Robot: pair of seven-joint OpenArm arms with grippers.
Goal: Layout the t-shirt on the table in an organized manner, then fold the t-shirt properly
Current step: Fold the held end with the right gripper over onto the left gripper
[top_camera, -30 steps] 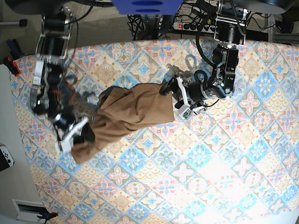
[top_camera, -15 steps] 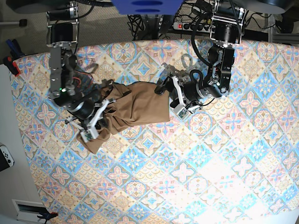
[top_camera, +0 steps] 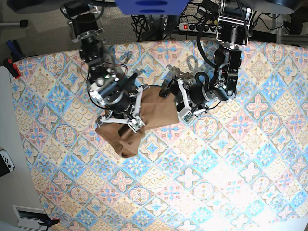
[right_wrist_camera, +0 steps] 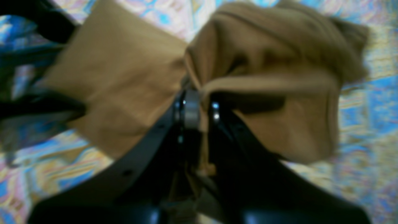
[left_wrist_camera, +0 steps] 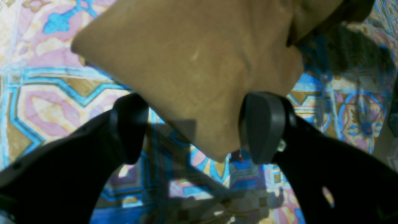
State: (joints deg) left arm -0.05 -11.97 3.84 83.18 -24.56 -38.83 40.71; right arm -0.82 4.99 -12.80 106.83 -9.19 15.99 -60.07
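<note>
1. Item: t-shirt (top_camera: 144, 113), tan-brown, soft. Condition: bunched and folded over itself, no sleeve or neck opening that I can pick out. Location: towards the far edge of the surface (top_camera: 231, 183), left of its middle in the base view, one lobe trailing towards the near edge.
2. Right end effector (right_wrist_camera: 197, 109): clenched on a gathered pinch of the t-shirt, cloth fanning out to both sides of the jaws.
3. Left end effector (left_wrist_camera: 192, 127): released, jaws spread wide, a pointed corner of the t-shirt lying between them, not gripped.
4. Risk, my judgement: if I close the left on that thin corner tip, it may slip out or catch one layer only, so the spread comes out twisted.
5. Risk: pulling the arms apart while the right holds several layers at once could drag the whole bundle across the surface instead of opening it.
</note>
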